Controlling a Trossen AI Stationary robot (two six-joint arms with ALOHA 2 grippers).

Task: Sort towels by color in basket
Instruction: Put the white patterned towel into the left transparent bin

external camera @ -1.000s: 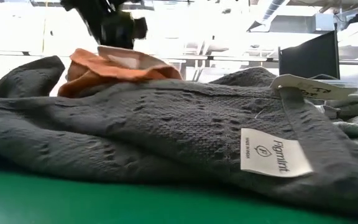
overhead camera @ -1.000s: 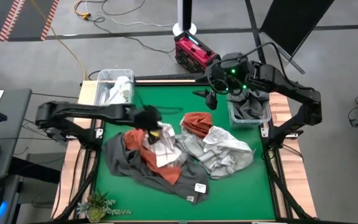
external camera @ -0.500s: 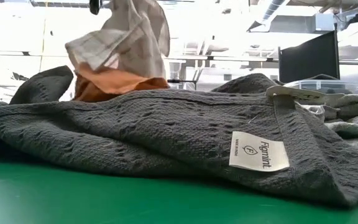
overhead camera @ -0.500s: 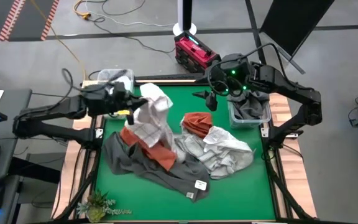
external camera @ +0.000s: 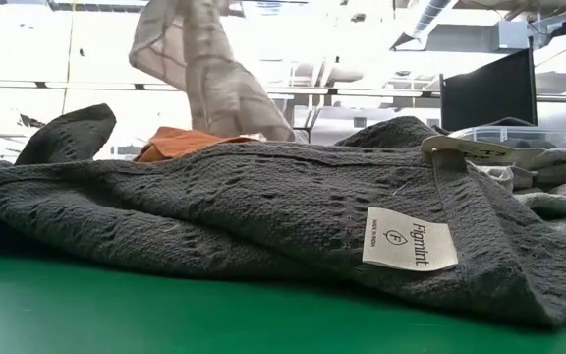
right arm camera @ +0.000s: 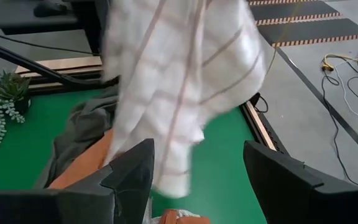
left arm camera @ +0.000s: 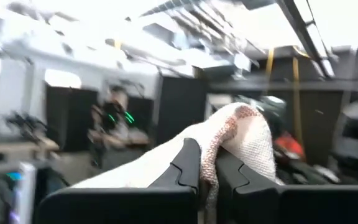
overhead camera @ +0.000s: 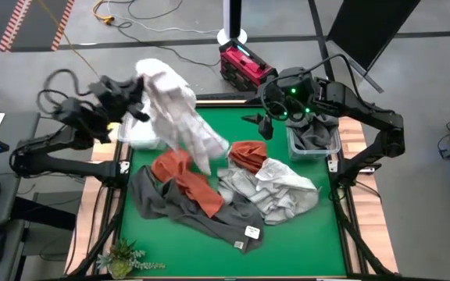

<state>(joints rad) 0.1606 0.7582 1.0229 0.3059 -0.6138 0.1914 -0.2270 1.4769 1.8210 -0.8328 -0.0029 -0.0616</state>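
My left gripper (overhead camera: 137,87) is raised over the table's far left corner and is shut on a white towel with reddish-brown checks (overhead camera: 182,117), which also shows in the low view (external camera: 204,69) and the right wrist view (right arm camera: 179,81). On the green table lies a pile: a dark grey towel (overhead camera: 201,212) with a label, a rust orange towel (overhead camera: 184,178) lying on it, a second rust orange one (overhead camera: 247,154) and light grey and checked towels (overhead camera: 280,187). My right gripper (overhead camera: 266,125) hangs open beside the far right basket. My left gripper (left arm camera: 208,177) pinches the checked towel between its two fingers at a bunched upper fold (left arm camera: 238,127), which drapes over the fingertips. The fingers point roughly level toward the table's right. The towel trails slantwise down from them; its lower end (overhead camera: 213,148) reaches toward the pile, slack.
A clear basket (overhead camera: 129,136) at the far left corner is mostly hidden under the hanging towel. The clear basket (overhead camera: 333,145) at the far right holds dark grey cloth. A small plant (overhead camera: 122,257) stands at the near left corner. A red device (overhead camera: 244,62) sits beyond the far edge.
My left gripper has risen from the pile and swung toward the far left corner, keeping shut on the checked towel. The towel has been pulled off the pile and lifted, and now trails over the left basket. The rust orange towel that rose with it has dropped back onto the dark grey one.
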